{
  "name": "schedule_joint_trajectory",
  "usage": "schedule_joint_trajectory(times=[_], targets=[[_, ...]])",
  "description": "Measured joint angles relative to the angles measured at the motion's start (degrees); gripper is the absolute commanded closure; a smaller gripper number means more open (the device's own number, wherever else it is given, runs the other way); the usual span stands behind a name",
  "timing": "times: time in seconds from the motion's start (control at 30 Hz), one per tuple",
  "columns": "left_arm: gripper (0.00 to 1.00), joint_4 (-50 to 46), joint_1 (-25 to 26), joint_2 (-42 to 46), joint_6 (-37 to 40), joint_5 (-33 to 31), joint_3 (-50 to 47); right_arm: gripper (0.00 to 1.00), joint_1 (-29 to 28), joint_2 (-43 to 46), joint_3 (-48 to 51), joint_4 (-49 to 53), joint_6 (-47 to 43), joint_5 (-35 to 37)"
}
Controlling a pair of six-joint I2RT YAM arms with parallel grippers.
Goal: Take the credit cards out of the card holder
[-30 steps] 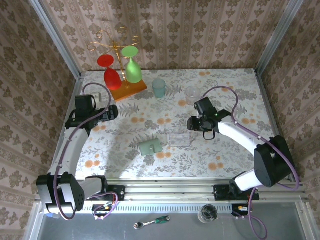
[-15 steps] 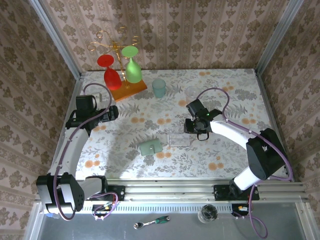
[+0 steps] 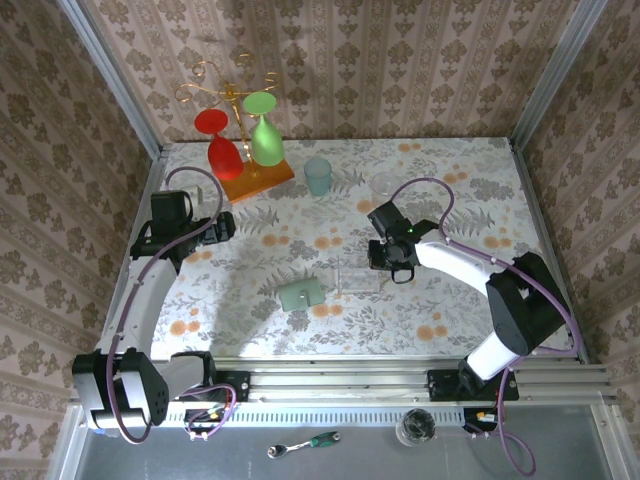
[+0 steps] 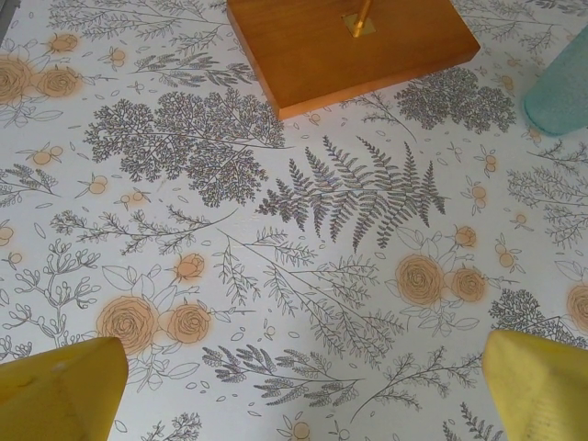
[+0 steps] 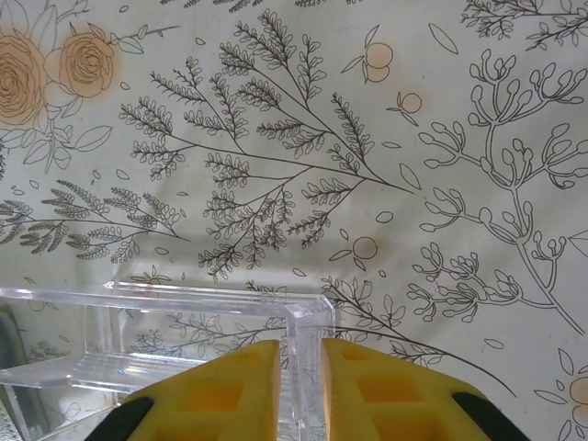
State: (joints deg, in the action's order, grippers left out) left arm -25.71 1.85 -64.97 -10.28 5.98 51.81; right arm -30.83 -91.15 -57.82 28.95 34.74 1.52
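Card holder (image 3: 300, 294) lies flat on the counter (image 3: 470, 200), near-centre and a bit left, with nothing touching it. Just right of it stands a clear plastic stand (image 3: 360, 278), close but apart. Your right fingers (image 5: 220, 390) straddle that stand's right end wall, with only a thin gap left between them. Can't tell if they actually pinch it. Your left fingers (image 4: 60, 386) are spread wide over bare counter at far left, well apart from the card holder. Ahead of them is the orange wooden base (image 4: 349, 46) of a rack hanging a red glass (image 3: 224, 155) and a green glass (image 3: 266, 145). A teal cup (image 4: 560, 92) stands just right of that base.
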Motion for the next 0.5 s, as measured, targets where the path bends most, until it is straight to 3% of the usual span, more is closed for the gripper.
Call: schedule_joint_trajectory(times=[0.5], targets=[[0.0, -0.1, 0.0, 0.1, 0.0, -0.8, 0.0, 0.9, -0.5, -1.8, -2.2, 2.0, 0.0, 1.7]])
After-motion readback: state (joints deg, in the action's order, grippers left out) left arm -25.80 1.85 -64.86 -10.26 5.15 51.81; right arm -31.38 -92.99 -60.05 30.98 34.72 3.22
